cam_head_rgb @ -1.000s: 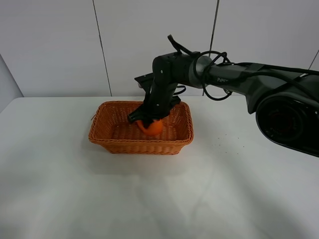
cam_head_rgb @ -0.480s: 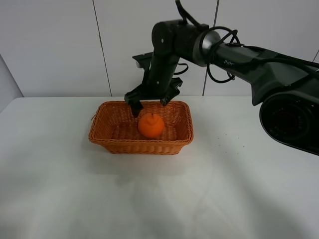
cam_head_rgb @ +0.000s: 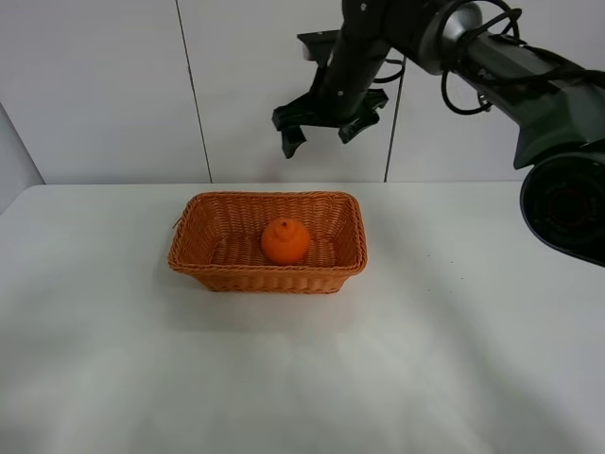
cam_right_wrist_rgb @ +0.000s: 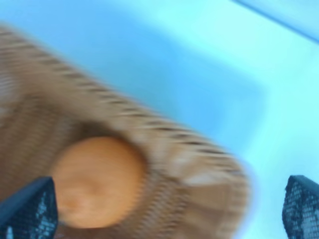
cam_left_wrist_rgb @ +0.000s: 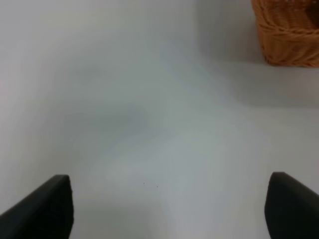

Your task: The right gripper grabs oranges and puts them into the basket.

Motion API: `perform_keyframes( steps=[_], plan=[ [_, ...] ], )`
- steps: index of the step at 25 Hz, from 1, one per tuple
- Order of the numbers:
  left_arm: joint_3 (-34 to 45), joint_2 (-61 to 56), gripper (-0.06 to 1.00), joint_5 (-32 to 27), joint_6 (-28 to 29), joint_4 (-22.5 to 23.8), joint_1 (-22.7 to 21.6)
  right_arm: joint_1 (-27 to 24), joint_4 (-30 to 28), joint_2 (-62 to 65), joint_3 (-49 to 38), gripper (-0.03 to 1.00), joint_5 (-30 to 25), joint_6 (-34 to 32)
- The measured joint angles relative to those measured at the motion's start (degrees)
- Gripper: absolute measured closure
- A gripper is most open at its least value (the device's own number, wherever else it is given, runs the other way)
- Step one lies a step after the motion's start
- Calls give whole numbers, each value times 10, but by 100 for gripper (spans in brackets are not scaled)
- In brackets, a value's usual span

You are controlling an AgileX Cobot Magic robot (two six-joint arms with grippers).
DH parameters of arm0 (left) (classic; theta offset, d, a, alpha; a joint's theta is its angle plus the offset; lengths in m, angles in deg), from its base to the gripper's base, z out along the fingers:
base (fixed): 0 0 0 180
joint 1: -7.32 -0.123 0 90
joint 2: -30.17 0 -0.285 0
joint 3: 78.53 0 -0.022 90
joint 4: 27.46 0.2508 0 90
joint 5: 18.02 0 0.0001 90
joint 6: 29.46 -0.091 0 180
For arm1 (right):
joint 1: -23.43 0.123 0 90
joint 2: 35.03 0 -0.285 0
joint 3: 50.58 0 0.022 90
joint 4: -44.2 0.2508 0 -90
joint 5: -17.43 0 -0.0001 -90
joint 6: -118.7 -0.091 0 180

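The orange [cam_head_rgb: 285,240] sits upright inside the woven wicker basket [cam_head_rgb: 194,248], near its middle, on the white table. My right gripper [cam_head_rgb: 319,131] is open and empty, high above the basket's back edge in front of the wall. In the blurred right wrist view the orange [cam_right_wrist_rgb: 94,180] lies in the basket [cam_right_wrist_rgb: 179,164] below my open fingertips [cam_right_wrist_rgb: 30,209]. My left gripper [cam_left_wrist_rgb: 167,206] is open and empty over bare table; a corner of the basket [cam_left_wrist_rgb: 289,35] shows ahead of it. The left arm is out of the exterior view.
The white table [cam_head_rgb: 454,359] runs wide around the basket. A panelled white wall [cam_head_rgb: 113,85] stands behind. The right arm [cam_head_rgb: 529,66] reaches in from the upper right.
My right gripper let go of the orange in the basket, opened, and rose up and to the right, well above the basket. The orange stays in the basket.
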Motion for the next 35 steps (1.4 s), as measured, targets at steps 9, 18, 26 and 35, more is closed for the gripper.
perform_keyframes(
  steps=[9,18,26,35],
  plan=[
    [0,0,6,0,0,0,0,-174,-6,0,0,28,0,2],
    [0,0,6,0,0,0,0,-235,9,9,-29,28,1,4],
    [0,0,6,0,0,0,0,-235,16,129,-187,28,1,15],
    [0,0,6,0,0,0,0,-235,17,436,-511,28,1,17]
  ],
)
